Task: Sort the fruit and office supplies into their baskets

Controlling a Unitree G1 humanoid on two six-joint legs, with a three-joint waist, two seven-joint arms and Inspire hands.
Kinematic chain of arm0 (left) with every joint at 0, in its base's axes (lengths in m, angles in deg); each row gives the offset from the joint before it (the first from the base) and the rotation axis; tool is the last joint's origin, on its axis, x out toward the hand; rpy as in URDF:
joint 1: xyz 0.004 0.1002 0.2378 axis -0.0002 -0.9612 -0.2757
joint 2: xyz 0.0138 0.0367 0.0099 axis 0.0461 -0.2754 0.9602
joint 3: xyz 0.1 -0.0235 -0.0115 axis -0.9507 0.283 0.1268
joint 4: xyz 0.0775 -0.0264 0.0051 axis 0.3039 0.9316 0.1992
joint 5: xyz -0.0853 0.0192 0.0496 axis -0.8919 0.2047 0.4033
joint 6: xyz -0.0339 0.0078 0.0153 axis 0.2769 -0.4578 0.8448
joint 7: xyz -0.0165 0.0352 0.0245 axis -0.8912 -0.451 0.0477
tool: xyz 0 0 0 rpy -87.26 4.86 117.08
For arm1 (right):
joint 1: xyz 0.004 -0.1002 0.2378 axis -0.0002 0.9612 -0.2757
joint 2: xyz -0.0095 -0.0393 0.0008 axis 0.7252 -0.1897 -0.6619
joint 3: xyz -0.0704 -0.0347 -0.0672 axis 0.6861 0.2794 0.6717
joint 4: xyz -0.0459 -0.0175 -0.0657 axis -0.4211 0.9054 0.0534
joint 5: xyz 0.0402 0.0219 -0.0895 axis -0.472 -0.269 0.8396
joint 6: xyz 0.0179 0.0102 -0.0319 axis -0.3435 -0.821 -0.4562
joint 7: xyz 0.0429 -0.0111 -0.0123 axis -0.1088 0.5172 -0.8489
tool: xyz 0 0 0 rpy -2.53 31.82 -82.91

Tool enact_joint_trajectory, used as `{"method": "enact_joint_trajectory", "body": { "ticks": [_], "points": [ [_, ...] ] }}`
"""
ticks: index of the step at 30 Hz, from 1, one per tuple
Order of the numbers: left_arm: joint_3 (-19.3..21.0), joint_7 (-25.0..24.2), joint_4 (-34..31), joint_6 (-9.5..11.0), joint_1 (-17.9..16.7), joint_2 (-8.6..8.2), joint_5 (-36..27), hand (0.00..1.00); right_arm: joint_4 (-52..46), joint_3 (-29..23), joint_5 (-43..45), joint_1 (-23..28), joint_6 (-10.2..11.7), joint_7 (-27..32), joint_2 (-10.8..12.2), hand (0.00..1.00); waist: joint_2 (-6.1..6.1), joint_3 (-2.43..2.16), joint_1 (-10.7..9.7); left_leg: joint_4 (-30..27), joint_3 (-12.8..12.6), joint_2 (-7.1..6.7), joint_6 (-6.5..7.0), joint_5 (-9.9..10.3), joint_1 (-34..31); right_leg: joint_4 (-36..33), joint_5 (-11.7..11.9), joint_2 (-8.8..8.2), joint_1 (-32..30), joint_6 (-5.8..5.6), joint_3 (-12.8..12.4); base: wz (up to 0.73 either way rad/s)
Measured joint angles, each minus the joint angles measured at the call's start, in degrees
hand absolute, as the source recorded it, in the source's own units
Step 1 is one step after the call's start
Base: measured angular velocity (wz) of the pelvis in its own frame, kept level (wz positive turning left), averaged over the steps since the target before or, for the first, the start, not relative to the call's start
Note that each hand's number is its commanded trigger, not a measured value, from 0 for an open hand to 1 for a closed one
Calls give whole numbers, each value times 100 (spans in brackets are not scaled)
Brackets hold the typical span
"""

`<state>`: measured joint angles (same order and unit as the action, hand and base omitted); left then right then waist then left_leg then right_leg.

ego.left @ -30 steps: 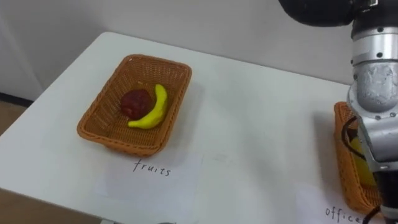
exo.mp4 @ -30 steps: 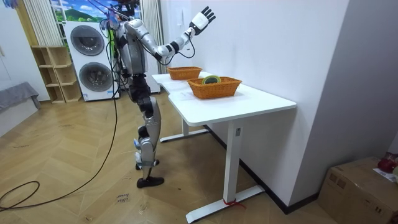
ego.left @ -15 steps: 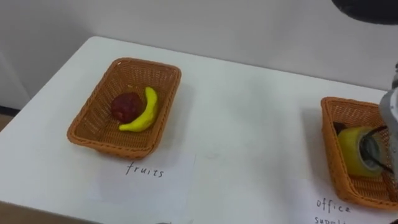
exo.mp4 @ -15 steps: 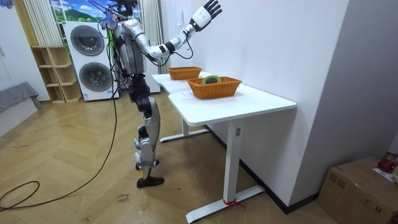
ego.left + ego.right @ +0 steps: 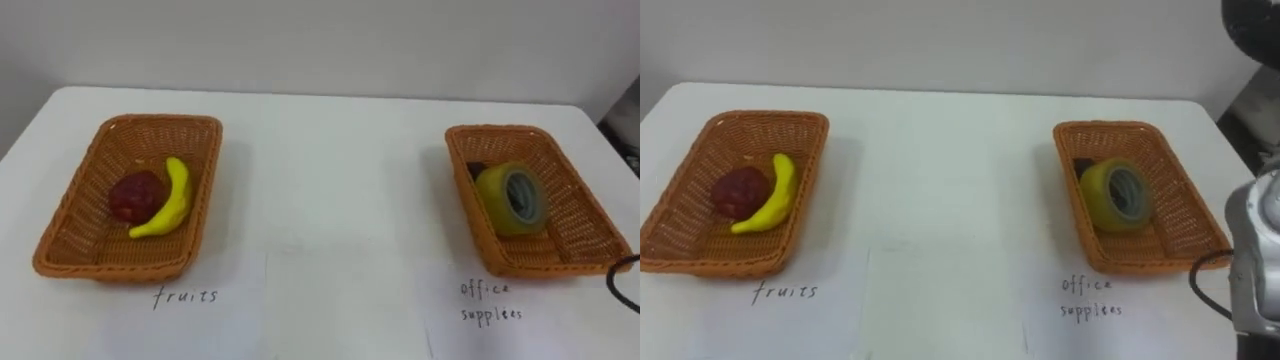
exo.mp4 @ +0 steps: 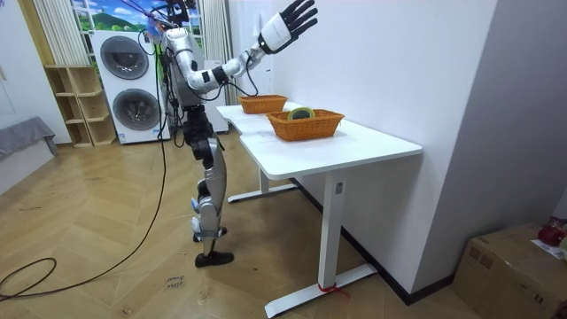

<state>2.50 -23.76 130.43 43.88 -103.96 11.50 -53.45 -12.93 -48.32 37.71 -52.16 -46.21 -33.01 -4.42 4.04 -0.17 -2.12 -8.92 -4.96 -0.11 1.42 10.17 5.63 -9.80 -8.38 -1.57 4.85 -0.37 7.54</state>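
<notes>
- White table (image 5: 330,190), left eye view: fruit basket (image 5: 110,268) holding banana (image 5: 168,200) and red fruit (image 5: 135,193); office basket (image 5: 585,215) holding tape roll (image 5: 510,198), perhaps something dark (image 5: 474,170) behind it.
- Room view: right hand (image 6: 288,19) raised, fingers spread, empty.

Banana (image 5: 172,200), red fruit (image 5: 132,195) in left basket (image 5: 150,122); yellow tape roll (image 5: 510,198) in right basket (image 5: 580,215)
</notes>
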Motion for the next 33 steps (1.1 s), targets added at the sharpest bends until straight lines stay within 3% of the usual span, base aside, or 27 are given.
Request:
{"method": "enact_joint_trajectory", "body": {
  "ticks": [6, 13, 18, 22, 27, 30, 33],
  "points": [
    [-7, 43, -5, -19, -73, -18, -2, 0, 7, -377, -655, 556, -30, 380, 8, 0, 49, 7, -142, 56, -178, 48, -31, 22, 67, 23, -1, 78, 18, 12, -255, -16],
    [6, 147, -119, -18, -75, -16, -3, 0, 391, -685, -1298, 689, -52, 759, 16, 0, 33, 15, -238, 82, -281, 41, -9, 56, 99, 113, -3, 81, 6, 12, -359, -8],
    [4, 161, -120, -15, -72, -6, -20, 0, 729, -865, -1373, 1057, -41, 842, 71, 0, 16, 18, -266, 121, -287, 45, -9, 57, 115, 95, -1, 86, 36, 13, -359, 0],
    [-2, 163, -128, -16, -42, 11, -149, 0, 1174, -868, -1968, 1225, -39, 999, 135, 0, 12, 42, -325, 120, -279, 53, -12, 91, 87, 98, -2, 87, 12, 11, -328, 0],
    [12, 168, -136, -69, -50, 30, -225, 0, 1690, -871, -2769, 1375, -65, 1212, 229, 0, 6, 41, -382, 124, -276, 47, -12, 104, 73, 108, -27, 85, 3, 7, -336, 0],
    [6, 165, -234, -148, -67, 18, -227, 0, 2046, -907, -3235, 1453, -79, 1356, 469, 0, 22, 38, -395, 125, -291, 42, -13, 105, 67, 110, -39, 88, -8, 4, -372, -3],
    [7, 165, -243, -150, -43, 18, -222, 0, 2483, -906, -3508, 1453, -79, 1430, 547, 0, 21, 36, -393, 126, -311, 38, -9, 109, 90, 106, -39, 89, 2, 4, -433, -3]
  ]
}}
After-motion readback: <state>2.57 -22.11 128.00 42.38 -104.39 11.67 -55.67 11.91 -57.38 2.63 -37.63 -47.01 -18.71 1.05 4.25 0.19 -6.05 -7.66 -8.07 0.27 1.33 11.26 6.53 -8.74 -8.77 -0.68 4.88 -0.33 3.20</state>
